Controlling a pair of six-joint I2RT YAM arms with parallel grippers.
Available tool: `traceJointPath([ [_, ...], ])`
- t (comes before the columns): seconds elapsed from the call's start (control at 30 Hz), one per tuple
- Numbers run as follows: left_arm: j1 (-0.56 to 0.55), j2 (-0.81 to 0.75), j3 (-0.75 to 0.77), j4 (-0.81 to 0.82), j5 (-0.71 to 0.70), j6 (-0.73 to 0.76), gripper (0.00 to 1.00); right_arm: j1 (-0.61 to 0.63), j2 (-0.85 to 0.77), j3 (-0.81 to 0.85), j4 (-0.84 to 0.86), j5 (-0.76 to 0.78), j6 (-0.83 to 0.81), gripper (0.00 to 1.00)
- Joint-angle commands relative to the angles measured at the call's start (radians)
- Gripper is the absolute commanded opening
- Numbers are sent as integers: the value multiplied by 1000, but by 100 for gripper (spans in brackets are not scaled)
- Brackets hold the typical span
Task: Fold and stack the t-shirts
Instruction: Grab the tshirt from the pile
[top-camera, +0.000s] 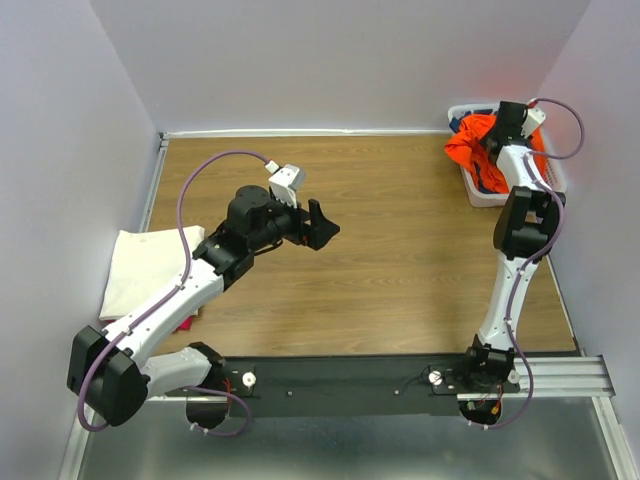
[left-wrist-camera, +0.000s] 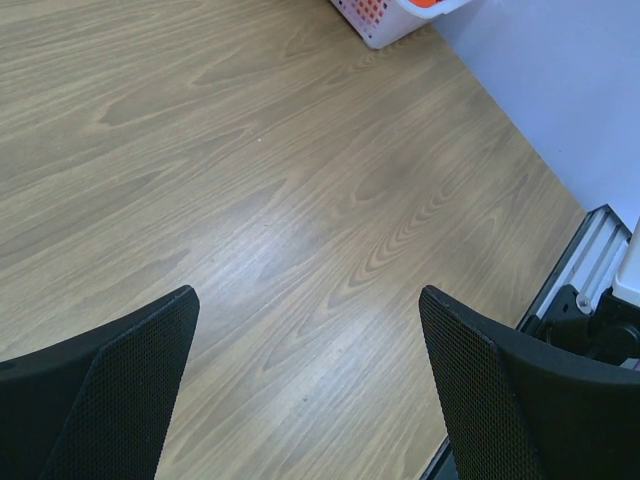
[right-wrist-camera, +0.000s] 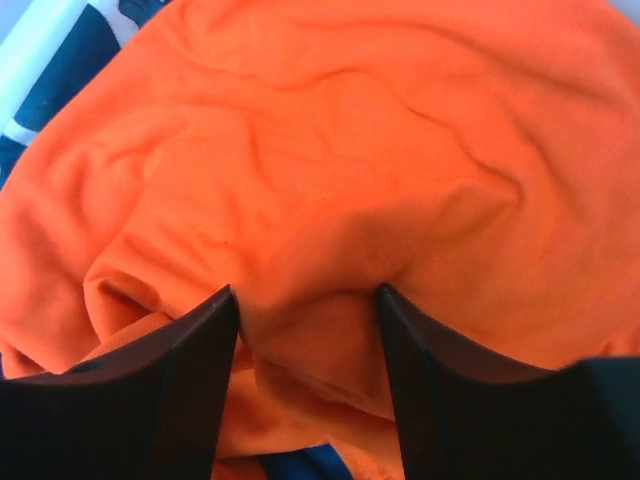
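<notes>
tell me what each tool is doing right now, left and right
left tool: open, holding nothing, over the table.
right tool: set either side of a fold of the orange t-shirt; whether it grips cannot be told.

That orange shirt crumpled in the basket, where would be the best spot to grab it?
Probably the raised fold on top of the orange t-shirt, pinched from straight above. It lies bunched in the white basket, whose walls block its sides, and the right gripper stands astride such a ridge.

Wide-apart jaws above wooden table (left-wrist-camera: 300, 200)
</notes>
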Motion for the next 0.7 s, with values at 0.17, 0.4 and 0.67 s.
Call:
traceJointPath([
  [0.17, 37, -4, 20, 6, 34, 13, 98, -3, -63, -10, -6, 48, -34, 4],
  [0.4, 52, -13, 19, 13, 56, 15, 98, -5, -244, -47, -7, 66, -27, 1],
  [0.67, 83, -27, 16, 17, 80, 10, 98, 16, -445, -48, -3, -59, -42, 0],
])
